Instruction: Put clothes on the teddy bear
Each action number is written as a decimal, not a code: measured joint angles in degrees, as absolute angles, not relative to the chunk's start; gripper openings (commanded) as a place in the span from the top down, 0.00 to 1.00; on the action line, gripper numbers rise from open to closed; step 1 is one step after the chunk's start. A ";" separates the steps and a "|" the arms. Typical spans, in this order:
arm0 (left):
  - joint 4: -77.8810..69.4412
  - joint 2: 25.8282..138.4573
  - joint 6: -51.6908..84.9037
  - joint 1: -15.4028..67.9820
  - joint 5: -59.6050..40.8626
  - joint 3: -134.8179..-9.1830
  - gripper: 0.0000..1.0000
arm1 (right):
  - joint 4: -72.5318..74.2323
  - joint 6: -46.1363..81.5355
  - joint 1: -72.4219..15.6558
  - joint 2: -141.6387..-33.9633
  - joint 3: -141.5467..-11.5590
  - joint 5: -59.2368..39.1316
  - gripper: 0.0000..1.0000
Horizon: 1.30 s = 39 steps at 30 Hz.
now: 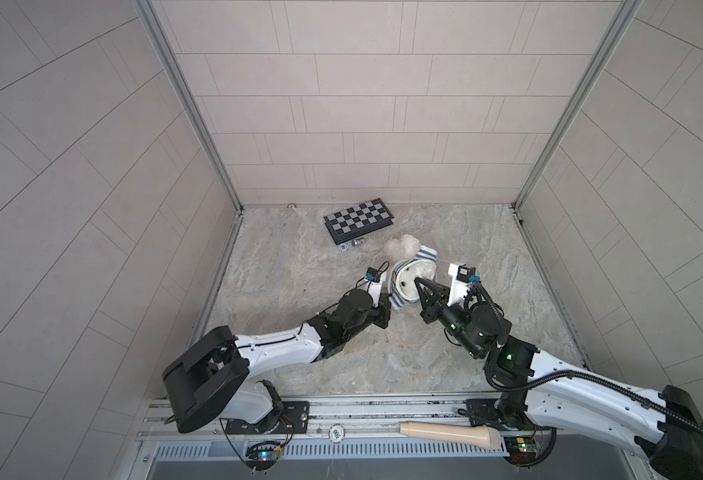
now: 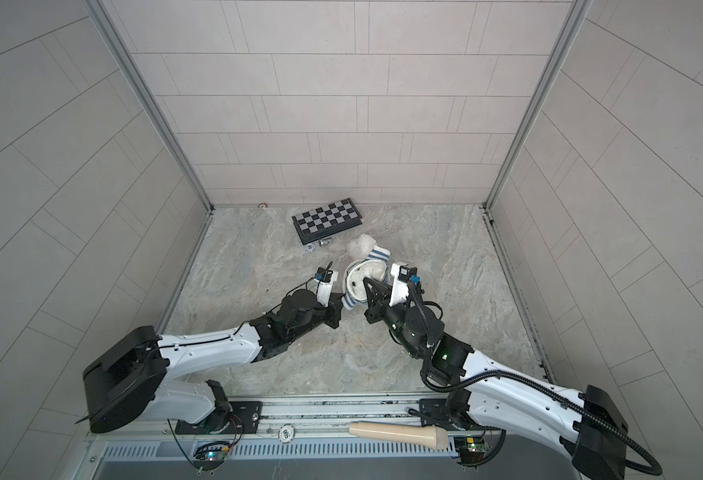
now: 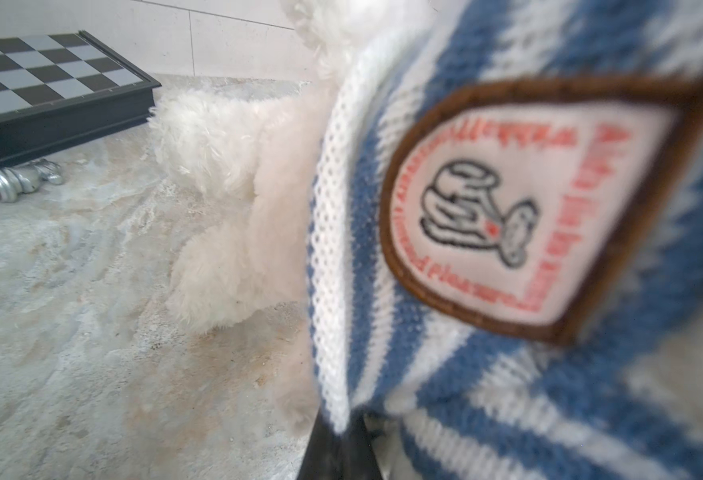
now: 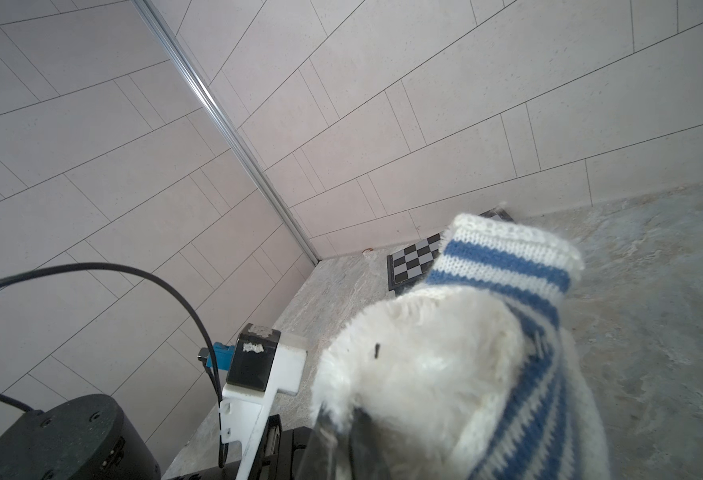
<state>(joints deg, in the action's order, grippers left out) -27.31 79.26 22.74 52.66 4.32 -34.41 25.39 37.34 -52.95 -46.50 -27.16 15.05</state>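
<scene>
- While both arms meet at mid-table, the teddy bear [image 1: 418, 270] is seen lying on the table [image 1: 299, 316] between the two grippers, near the chessboard [image 1: 358, 218] but apart from it
- The bear is wrapped in the striped shirt [image 1: 426, 254]; white fur is left exposed through an upward-facing opening and at the end toward the back wall
- One blue-and-white cuff is raised beside the fur at that far end, as shown in both top views and the right wrist view
- A small dark mark is seen in the exposed fur; eye or nose cannot be told
- The left gripper [image 3: 339, 440] is closed, with the shirt's white mesh-like edge pinched between its dark fingertips; in both top views it is placed at the shirt's near striped corner
- A brown-rimmed badge [image 3: 528, 216] with red lettering is shown on the shirt just beside that grip; the text is too blurred to be read
- The right gripper [image 4: 337, 432] is closed, its tips sunk in the bear's fur at the opening; fur appears to be pinched, with the stripes just beside
- A silver chess piece [image 3: 17, 178] is laid on its side just in front of the chessboard
</scene>
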 measured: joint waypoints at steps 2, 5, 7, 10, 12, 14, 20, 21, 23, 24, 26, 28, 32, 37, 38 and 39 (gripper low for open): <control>-27.49 79.50 21.91 52.66 5.54 -34.41 1.00 | 25.39 38.15 -52.38 -46.50 -27.16 14.20 1.00; -27.88 79.85 21.04 52.45 6.74 -34.41 1.00 | 25.39 39.31 -51.75 -46.50 -27.16 12.95 1.00; -28.29 80.27 20.75 52.25 7.31 -34.41 1.00 | 25.39 40.25 -51.05 -46.50 -27.16 12.12 1.00; -28.88 81.52 20.67 52.14 8.34 -34.41 1.00 | 25.45 42.37 -48.90 -46.50 -26.70 10.04 1.00; -29.58 82.41 20.64 52.14 8.45 -34.33 1.00 | 25.43 43.68 -47.11 -46.50 -26.17 8.49 1.00; -30.85 82.78 20.47 52.16 8.23 -33.63 1.00 | 25.36 44.64 -45.84 -46.50 -25.82 7.18 1.00; -32.77 81.62 17.91 54.43 9.34 -31.51 1.00 | 26.06 47.64 -42.83 -46.50 -25.78 2.74 1.00; -32.58 81.71 17.82 54.46 9.78 -31.70 1.00 | 26.11 48.16 -42.28 -46.50 -25.78 2.00 1.00; -32.51 82.11 17.87 54.06 10.48 -32.08 1.00 | 26.09 48.75 -41.65 -46.50 -25.78 0.71 1.00; -32.53 82.35 17.96 53.80 10.61 -32.27 1.00 | 26.09 49.15 -41.30 -46.50 -25.78 -0.08 1.00; -32.73 82.98 18.13 53.32 10.61 -32.56 1.00 | 26.06 49.89 -40.49 -46.50 -25.78 -1.54 1.00; -32.86 83.66 18.50 52.82 10.61 -32.71 1.00 | 25.89 50.48 -39.44 -46.50 -25.78 -3.16 1.00; -33.23 84.62 19.51 51.59 10.33 -32.67 1.00 | 25.32 51.48 -37.43 -46.50 -25.78 -6.76 1.00; -33.71 84.64 19.66 51.18 10.04 -32.47 1.00 | 25.26 52.88 -34.94 -46.48 -25.78 -10.41 1.00; -33.78 84.64 19.64 51.16 9.85 -32.38 1.00 | 25.23 53.01 -34.83 -46.48 -25.78 -10.92 1.00; -33.78 84.53 19.62 51.13 9.58 -32.23 1.00 | 25.23 53.08 -34.76 -46.48 -25.78 -11.38 1.00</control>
